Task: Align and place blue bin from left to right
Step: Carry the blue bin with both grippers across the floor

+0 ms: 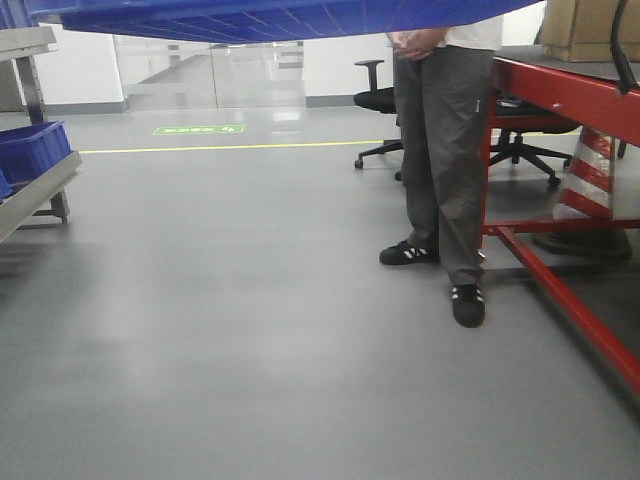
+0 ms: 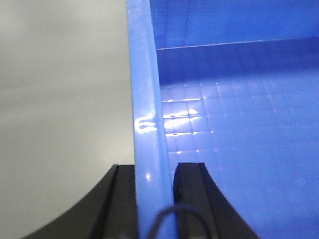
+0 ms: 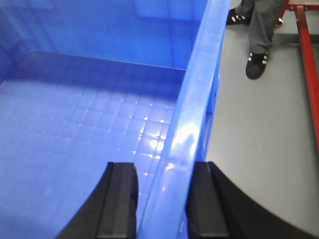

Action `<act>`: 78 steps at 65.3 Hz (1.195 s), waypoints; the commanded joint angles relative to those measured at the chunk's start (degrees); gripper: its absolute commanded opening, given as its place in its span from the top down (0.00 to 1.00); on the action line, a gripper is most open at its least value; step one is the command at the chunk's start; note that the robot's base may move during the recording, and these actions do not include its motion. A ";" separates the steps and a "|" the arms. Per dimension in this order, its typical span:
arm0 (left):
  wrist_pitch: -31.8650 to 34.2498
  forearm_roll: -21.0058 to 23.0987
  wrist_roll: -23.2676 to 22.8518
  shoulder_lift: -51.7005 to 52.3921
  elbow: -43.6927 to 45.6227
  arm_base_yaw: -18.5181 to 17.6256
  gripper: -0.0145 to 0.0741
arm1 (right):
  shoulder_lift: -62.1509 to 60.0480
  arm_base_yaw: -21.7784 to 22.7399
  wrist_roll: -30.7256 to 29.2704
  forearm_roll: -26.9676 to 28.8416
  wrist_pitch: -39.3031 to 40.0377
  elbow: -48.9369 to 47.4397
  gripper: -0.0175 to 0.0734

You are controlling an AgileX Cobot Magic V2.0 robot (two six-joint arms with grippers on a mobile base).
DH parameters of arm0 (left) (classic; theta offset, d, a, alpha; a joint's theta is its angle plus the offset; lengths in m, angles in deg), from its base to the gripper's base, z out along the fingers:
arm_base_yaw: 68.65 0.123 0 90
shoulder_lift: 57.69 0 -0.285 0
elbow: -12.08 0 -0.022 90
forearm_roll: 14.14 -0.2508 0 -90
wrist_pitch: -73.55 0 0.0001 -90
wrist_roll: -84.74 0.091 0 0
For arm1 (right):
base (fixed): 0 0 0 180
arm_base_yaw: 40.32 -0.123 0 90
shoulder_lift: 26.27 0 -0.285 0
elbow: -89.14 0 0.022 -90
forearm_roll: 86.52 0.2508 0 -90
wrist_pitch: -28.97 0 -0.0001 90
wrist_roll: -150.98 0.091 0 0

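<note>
Left wrist-mounted: clenched on a side wall of the blue bin [image 2: 147, 99] with the left gripper [image 2: 154, 172], one black finger [image 2: 117, 199] against the outer face, the other against the inner, thick rim pinched between. On the inner side, grid-patterned bin floor with glints of light; on the outer side, only grey floor [image 2: 60, 99].

Right wrist-mounted: right gripper [image 3: 162, 169] likewise clamped on the facing wall, black pads [image 3: 122, 199] pressed to both faces of the rim. Past that wall, trouser legs and black shoes [image 3: 256, 64] beside the red-framed table [image 3: 305, 59].

Exterior front-facing: underside of the blue bin [image 1: 270, 18] across the top edge of the picture, up in the air well above the floor. Below it, a standing person [image 1: 440, 150] just beside the red-framed table, a cardboard box [image 1: 585, 30] on top, a black office chair [image 1: 380, 100] behind, a darker blue bin [image 1: 30, 150] on a shelf rack at far left.
</note>
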State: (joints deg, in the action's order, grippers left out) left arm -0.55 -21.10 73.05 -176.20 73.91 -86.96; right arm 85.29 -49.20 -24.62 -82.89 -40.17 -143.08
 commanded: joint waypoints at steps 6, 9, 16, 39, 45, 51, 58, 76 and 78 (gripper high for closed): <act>4.13 1.23 0.58 1.66 0.99 -0.74 0.96 | -1.05 0.28 0.73 -0.47 5.38 -1.10 0.88; 4.13 1.23 0.58 1.66 0.99 -0.74 0.96 | -1.05 0.28 0.73 -0.47 5.38 -1.10 0.88; 4.13 1.23 0.58 1.66 0.99 -0.74 0.96 | -1.05 0.28 0.73 -0.47 5.38 -1.10 0.88; 4.13 1.23 0.58 1.66 0.99 -0.74 0.96 | -1.05 0.28 0.73 -0.47 5.38 -1.10 0.88; 4.13 1.23 0.58 1.66 0.99 -0.74 0.96 | -1.05 0.28 0.73 -0.47 5.38 -1.10 0.88; 4.13 1.23 0.58 1.66 0.99 -0.74 0.96 | -1.05 0.28 0.73 -0.47 5.38 -1.10 0.88; 4.13 1.23 0.58 1.66 0.99 -0.74 0.96 | -1.05 0.28 0.73 -0.47 5.38 -1.10 0.88; 4.13 1.23 0.58 1.66 0.99 -0.74 0.96 | -1.05 0.28 0.73 -0.47 5.38 -1.10 0.88; 4.13 1.23 0.58 1.66 0.99 -0.74 0.96 | -1.05 0.28 0.73 -0.47 5.38 -1.10 0.88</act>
State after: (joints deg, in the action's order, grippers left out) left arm -0.67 -21.20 73.05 -176.20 73.91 -87.05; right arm 85.29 -49.20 -24.62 -82.89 -40.17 -143.08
